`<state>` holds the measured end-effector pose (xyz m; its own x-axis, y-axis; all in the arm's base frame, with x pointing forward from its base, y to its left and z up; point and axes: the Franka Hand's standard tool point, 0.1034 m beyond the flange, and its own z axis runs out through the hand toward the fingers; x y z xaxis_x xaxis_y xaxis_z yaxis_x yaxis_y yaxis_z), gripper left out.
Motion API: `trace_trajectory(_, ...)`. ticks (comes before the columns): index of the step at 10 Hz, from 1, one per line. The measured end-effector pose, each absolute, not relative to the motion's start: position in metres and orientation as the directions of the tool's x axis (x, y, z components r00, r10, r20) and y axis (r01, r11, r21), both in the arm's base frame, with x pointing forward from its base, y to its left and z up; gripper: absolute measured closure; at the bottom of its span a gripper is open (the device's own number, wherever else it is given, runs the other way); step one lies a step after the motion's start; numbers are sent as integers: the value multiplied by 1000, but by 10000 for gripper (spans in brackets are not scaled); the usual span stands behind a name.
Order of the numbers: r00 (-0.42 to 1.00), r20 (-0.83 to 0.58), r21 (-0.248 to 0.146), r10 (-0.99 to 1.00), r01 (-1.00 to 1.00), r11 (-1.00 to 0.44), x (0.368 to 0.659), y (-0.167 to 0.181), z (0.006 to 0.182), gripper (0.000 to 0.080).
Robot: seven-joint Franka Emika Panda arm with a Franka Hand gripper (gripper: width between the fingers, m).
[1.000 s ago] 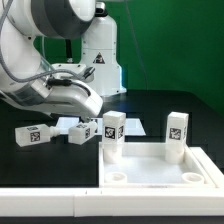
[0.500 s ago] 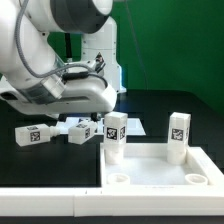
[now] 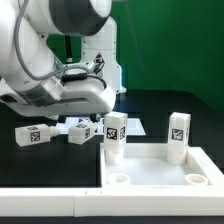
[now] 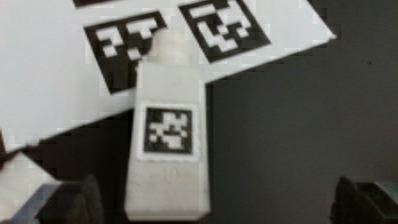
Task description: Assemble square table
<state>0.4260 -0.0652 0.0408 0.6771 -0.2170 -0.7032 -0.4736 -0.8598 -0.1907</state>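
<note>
Step, I judge: fetching loose third leg [image 4: 169,140] | fingers [image 4: 68,203] open, empty, above it | next: I lower, grip squarely.

Robot lab: arm [image 3: 55,75], marker board [image 4: 125,50]

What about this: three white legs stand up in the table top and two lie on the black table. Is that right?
No. Only two stand in the table top: a leg at the exterior view's left and a leg at its right. Two lying legs rest on the black table, as the exterior view shows.
</note>
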Motion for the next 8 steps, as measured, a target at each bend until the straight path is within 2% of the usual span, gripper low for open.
trace_trajectory(4, 640, -735, -168, -224, -492, -855, 407, -59, 28, 150)
trace_trajectory(7, 587, -768, -119, -254, -521, -845, 399, -53, 18, 150)
trace_trajectory(8, 592, -763, -118, -258, -521, -845, 401, -54, 18, 150)
